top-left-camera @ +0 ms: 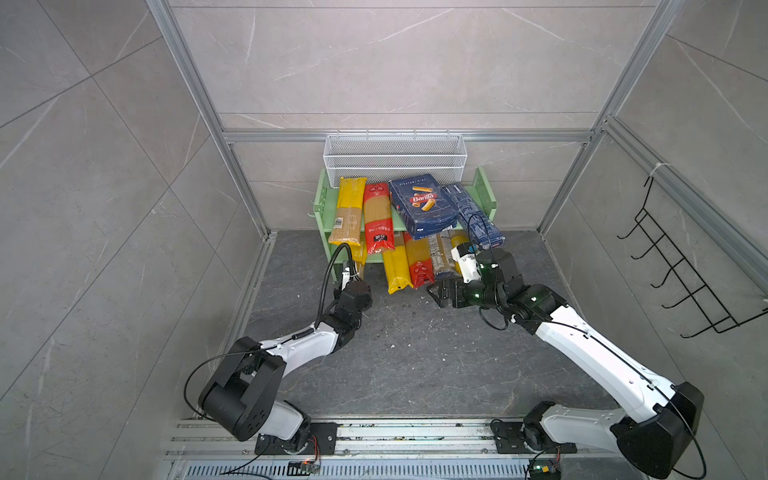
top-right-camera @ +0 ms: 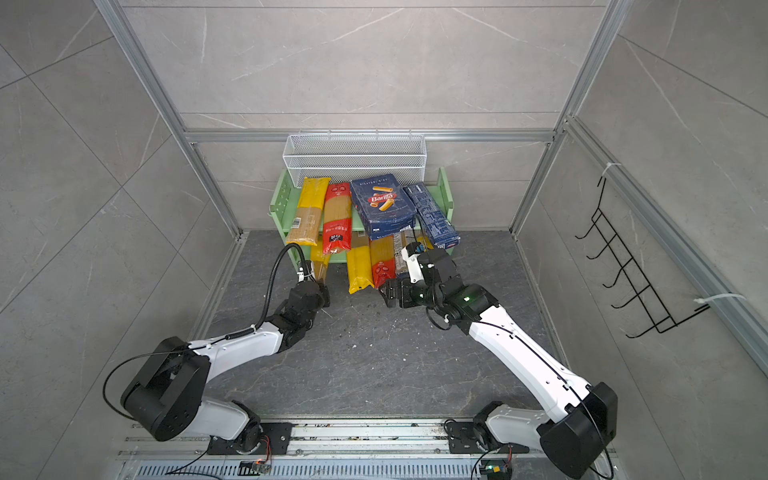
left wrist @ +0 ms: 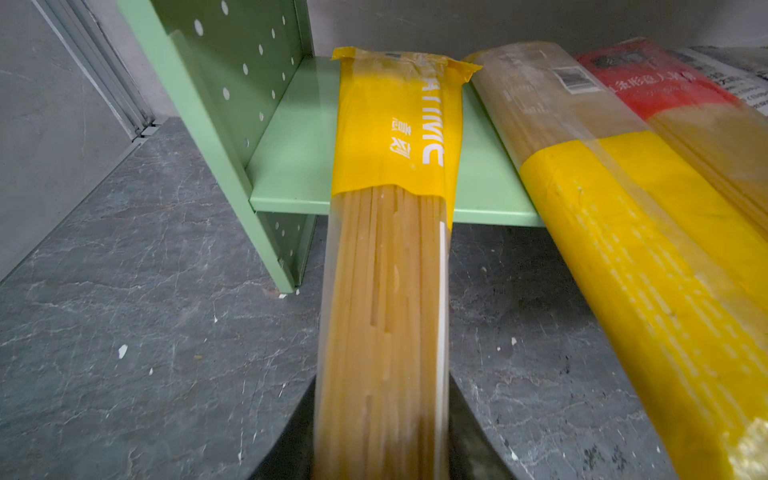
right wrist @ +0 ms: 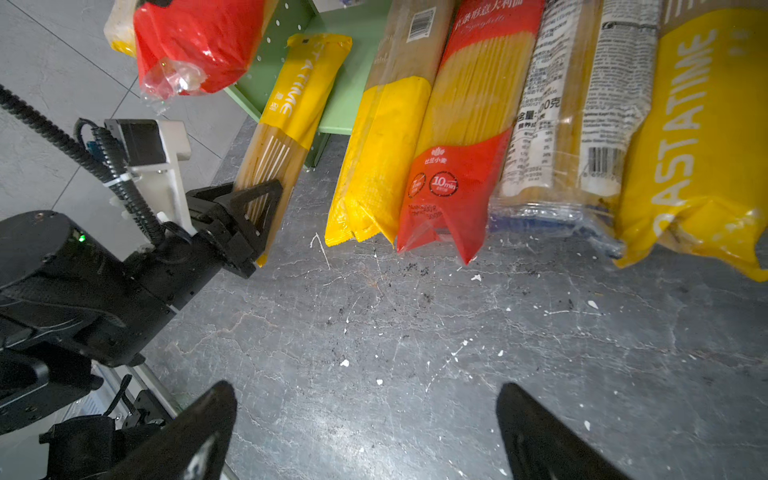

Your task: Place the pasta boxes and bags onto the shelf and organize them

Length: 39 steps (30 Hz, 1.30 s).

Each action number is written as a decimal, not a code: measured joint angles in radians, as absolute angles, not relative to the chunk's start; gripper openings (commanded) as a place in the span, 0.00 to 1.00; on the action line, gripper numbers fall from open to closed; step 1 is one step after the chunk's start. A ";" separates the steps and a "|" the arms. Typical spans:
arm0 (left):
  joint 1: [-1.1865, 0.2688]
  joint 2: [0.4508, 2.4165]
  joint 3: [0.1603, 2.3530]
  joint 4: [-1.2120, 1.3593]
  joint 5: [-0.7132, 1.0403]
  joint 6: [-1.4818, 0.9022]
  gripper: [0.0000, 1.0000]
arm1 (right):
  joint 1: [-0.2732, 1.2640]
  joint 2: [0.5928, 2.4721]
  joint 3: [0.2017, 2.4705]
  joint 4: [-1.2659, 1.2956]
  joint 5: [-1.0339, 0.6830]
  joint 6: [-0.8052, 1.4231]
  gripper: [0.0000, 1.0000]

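The wide blue box [top-left-camera: 419, 205] bears "Barilla" in a red logo above a rigatoni picture. The narrow blue box [top-left-camera: 473, 216] beside it carries only small print (too fine to read). Both lie toward the right end of the upper board of the shelf [top-left-camera: 322, 208] and overhang its front edge. A yellow-topped bag [top-left-camera: 348, 212] and a red bag [top-left-camera: 378, 220] lie at that board's left end.

The lower board holds, from its left end:
- the PASTATIME bag [right wrist: 299, 91]
- a plain yellow bag [right wrist: 382, 166]
- a "10min" bag [right wrist: 453, 166] in red
- a clear bag [right wrist: 561, 124] with dense print and barcodes
- a second yellow bag [right wrist: 698, 124], also reading PASTATIME

All of them jut past the front edge toward the bench [top-left-camera: 415, 353].

A white wire basket [top-left-camera: 395, 160] hangs behind the upper board. A black hook rack [top-left-camera: 681, 266] hangs on the right wall, well apart.

The left pincer [right wrist: 253, 216] is narrowed onto the clear lower end of the PASTATIME bag, gripping it. The bag's yellow top rests on the lower board just beside the perforated left side panel. The rest slopes out over the front edge.

The right pincer [right wrist: 365, 432] is spread wide and holds nothing. It hovers over the bench in front of the "10min" bag, touching no bag.
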<state>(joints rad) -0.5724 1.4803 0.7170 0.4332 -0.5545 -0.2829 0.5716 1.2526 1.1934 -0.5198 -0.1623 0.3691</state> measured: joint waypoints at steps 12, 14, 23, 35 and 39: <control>-0.527 1.613 0.808 0.547 -0.511 -0.257 0.00 | 0.527 1.280 1.193 -0.521 -0.181 0.361 1.00; -0.519 1.627 0.820 0.558 -0.509 -0.255 0.00 | 0.523 1.280 1.193 -0.523 -0.184 0.361 1.00; -0.500 1.685 0.849 0.632 -0.494 -0.251 0.00 | 0.509 1.282 1.193 -0.527 -0.184 0.361 1.00; -0.488 1.724 0.886 0.656 -0.486 -0.238 0.35 | 0.503 1.285 1.197 -0.528 -0.188 0.361 0.99; -0.486 1.725 0.886 0.658 -0.479 -0.234 0.45 | 0.500 1.285 1.199 -0.534 -0.188 0.361 1.00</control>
<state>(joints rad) -0.4858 1.7248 0.8864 0.6582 -0.4789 -0.2344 0.5003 1.2854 1.1992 -0.5339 -0.1879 0.3611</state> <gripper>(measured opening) 0.430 0.995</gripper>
